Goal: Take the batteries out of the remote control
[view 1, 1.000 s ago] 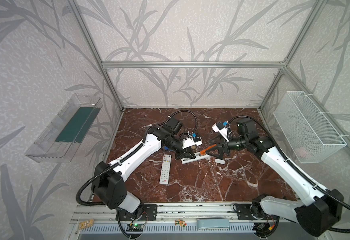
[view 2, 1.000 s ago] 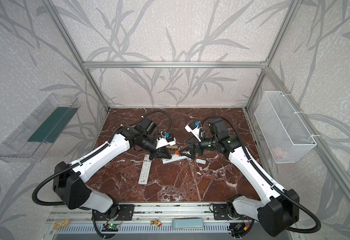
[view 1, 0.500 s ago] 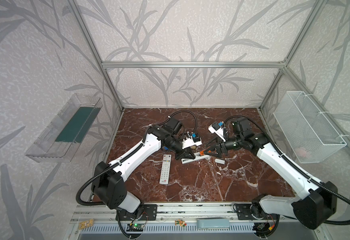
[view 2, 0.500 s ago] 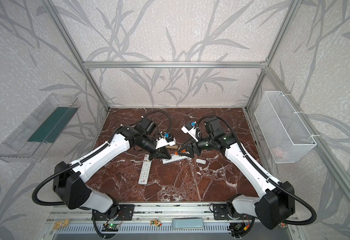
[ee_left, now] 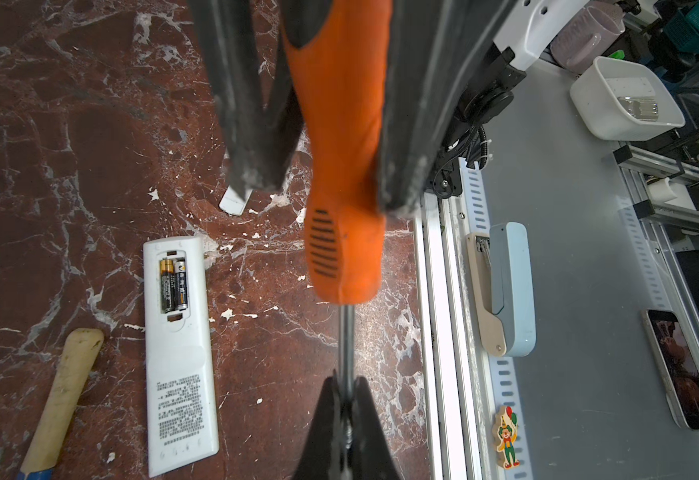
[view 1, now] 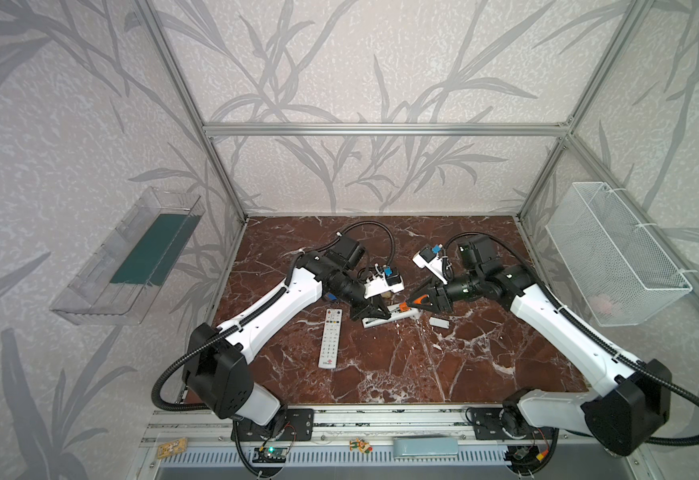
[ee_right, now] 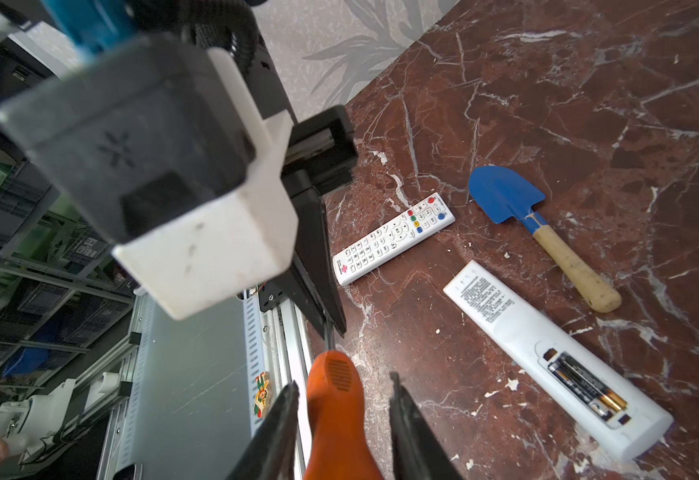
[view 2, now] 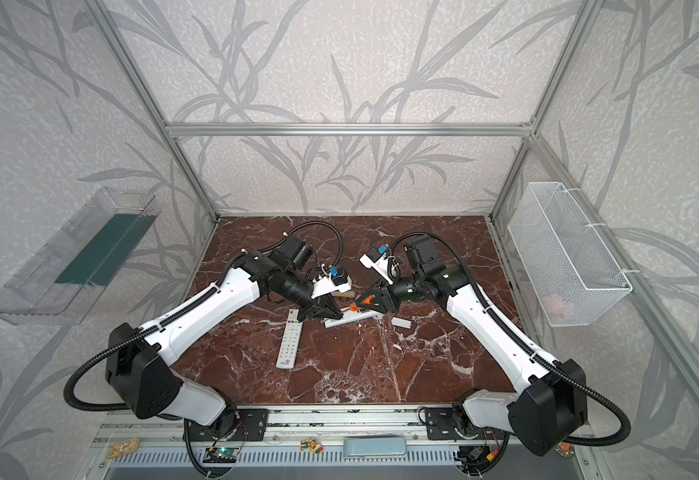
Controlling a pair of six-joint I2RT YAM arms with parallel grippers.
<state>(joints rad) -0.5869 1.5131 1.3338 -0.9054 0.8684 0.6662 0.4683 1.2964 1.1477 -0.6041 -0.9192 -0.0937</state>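
Just left of centre over the worktop [view 1: 381, 374], the left hand [ee_left: 345, 384] is clamped tight on the bare metal shaft of the screwdriver [ee_left: 343, 208], holding it in the air. If that hand lets go before the other has a firm hold, the tool would likely drop onto the marble or onto the white remote control [ee_left: 179, 353] lying face down near it.

The remote's back is open. The batteries [ee_left: 173, 284], two of them, lie side by side in the compartment, and neither hand touches them. The remote is loose on smooth stone, so I judge that a prying tip could shove or tilt it rather than lift a cell. A freed cell could roll toward the front rail.

The right hand [ee_right: 343, 380] has its jaws on either side of the orange handle. The right wrist view shows thin gaps and the left wrist view suggests contact, so I cannot tell whether it grips. A pull while both hands hold the tool could twist it out of line.

As for containers, the clear bin [view 1: 86, 291] on the left wall shows a dark green sheet [view 1: 152, 249] inside. The wire basket [view 1: 589, 232] on the right wall holds something small and pink [view 1: 601, 303], too blurred to name.
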